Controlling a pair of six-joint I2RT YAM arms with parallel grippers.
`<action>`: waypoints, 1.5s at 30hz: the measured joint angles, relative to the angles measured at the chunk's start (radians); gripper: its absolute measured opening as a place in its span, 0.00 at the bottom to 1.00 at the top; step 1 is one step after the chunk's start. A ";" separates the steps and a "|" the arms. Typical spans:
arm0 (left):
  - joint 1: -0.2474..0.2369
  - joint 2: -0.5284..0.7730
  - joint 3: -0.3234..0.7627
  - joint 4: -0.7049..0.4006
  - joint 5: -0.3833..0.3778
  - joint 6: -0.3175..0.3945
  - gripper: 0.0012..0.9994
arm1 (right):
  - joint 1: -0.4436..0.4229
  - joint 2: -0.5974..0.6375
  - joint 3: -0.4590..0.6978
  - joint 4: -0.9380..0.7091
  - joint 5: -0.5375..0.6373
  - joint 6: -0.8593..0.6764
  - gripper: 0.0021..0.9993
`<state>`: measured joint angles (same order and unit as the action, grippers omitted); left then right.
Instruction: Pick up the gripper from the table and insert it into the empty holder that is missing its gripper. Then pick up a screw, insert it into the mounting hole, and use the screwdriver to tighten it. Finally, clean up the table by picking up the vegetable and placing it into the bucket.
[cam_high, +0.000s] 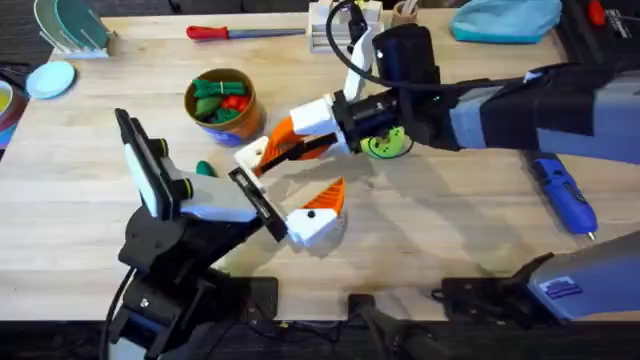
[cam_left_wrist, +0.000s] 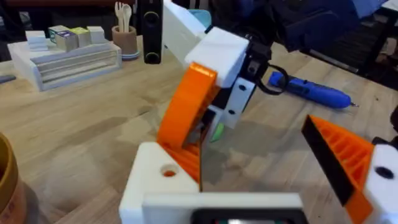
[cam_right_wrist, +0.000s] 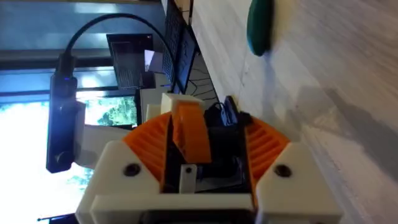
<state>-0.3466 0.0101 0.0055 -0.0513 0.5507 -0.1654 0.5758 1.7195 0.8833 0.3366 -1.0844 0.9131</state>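
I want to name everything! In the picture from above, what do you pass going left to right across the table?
Pale-blue dish → bucket → green disc → blue screwdriver.

Light wood table; window w/ daylight.

Even, bright light from above falls on the pale wooden table, the arms throw soft grey shadows towards its near edge, the right wrist view catches blown-out daylight from windows, and the left wrist view's closest white parts are blurred.
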 joint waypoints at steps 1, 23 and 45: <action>0.000 0.000 0.000 0.000 0.000 0.000 0.99 | 0.000 0.000 0.000 0.000 0.000 0.000 0.56; 0.000 0.000 0.000 0.000 0.003 0.000 0.99 | -0.270 -0.098 0.000 0.043 0.180 -0.103 0.90; 0.000 0.000 0.000 0.000 0.003 0.000 0.99 | -0.297 -0.529 0.103 -0.988 1.029 -0.678 0.90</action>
<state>-0.3466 0.0101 0.0055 -0.0510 0.5537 -0.1654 0.2791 1.1901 0.9859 -0.6514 -0.0554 0.2347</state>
